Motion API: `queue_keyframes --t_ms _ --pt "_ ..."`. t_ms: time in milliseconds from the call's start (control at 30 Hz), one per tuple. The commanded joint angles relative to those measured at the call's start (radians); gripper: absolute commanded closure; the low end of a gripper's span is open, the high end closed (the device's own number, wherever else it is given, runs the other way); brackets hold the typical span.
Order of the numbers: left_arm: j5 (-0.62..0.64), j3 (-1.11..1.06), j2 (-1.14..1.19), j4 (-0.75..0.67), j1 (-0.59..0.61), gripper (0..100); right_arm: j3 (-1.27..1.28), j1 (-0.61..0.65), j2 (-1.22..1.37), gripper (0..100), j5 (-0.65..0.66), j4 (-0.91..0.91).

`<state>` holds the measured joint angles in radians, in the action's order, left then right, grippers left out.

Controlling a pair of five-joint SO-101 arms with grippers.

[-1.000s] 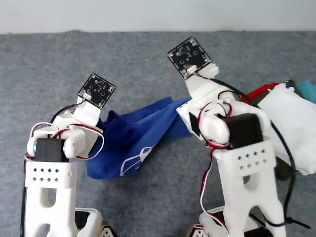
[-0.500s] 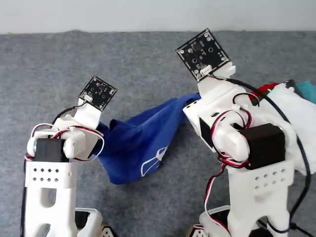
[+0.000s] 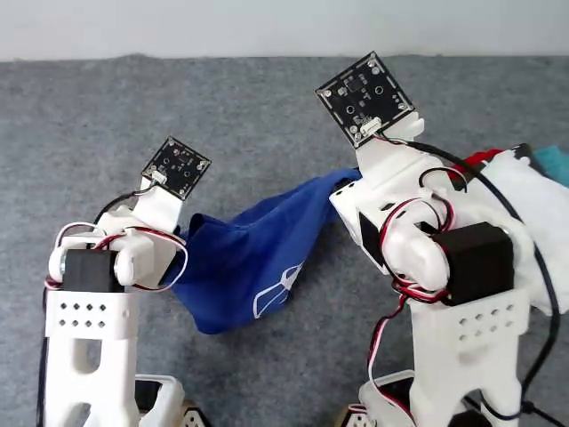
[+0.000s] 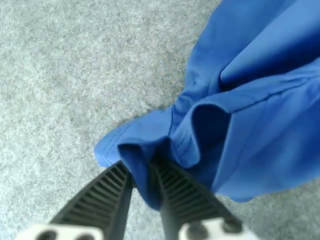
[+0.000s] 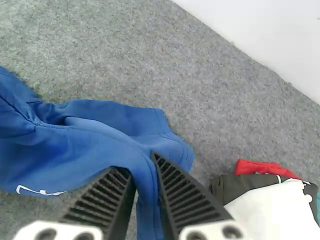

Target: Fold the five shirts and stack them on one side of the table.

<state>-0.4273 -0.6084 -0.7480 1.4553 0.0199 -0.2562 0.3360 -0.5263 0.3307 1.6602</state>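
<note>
A blue shirt with a white print hangs stretched between my two arms above the grey table. My left gripper is shut on a bunched edge of the blue shirt. My right gripper is shut on the other end of the blue shirt, whose cloth passes between its fingers. In the high view the left arm holds the shirt's left end and the right arm holds its right end. The shirt sags in the middle, its lowest fold near the table's front.
A pile of other shirts lies at the table's right edge: white, red, teal and a dark one. The grey table ends at a white wall behind.
The right arm has risen a little, lifting its end of the blue shirt and shifting its hanging fold rightward. The left arm has stayed almost still.
</note>
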Motion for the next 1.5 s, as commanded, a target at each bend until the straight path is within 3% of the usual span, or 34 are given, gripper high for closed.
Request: queue_keyframes --t_ms 0,133,267,533,733,967,1333,1467 --pt "0.089 0.061 -0.012 -0.018 0.005 99 -0.040 -0.016 -0.013 98.8 -0.014 0.001" --pt "0.210 0.252 -0.012 -0.023 0.005 99 -0.048 -0.018 -0.015 98.8 -0.014 -0.010" --pt "0.227 0.493 -0.011 0.008 0.005 99 -0.080 -0.039 -0.044 98.8 -0.014 -0.041" --pt "0.227 0.918 -0.012 0.140 0.005 99 -0.155 -0.274 -0.160 98.8 -0.014 -0.088" --pt "0.235 1.274 -0.002 0.147 0.005 99 -0.230 -0.449 -0.260 98.8 -0.012 -0.131" --pt "0.230 1.325 -0.002 0.089 0.005 99 -0.241 -0.572 -0.314 98.8 -0.012 -0.251" --pt "0.229 1.472 0.000 0.038 0.005 99 -0.281 -0.572 -0.312 98.8 -0.014 -0.162" --pt "0.227 1.435 0.000 0.057 0.005 99 -0.273 -0.570 -0.303 98.8 -0.014 -0.131"
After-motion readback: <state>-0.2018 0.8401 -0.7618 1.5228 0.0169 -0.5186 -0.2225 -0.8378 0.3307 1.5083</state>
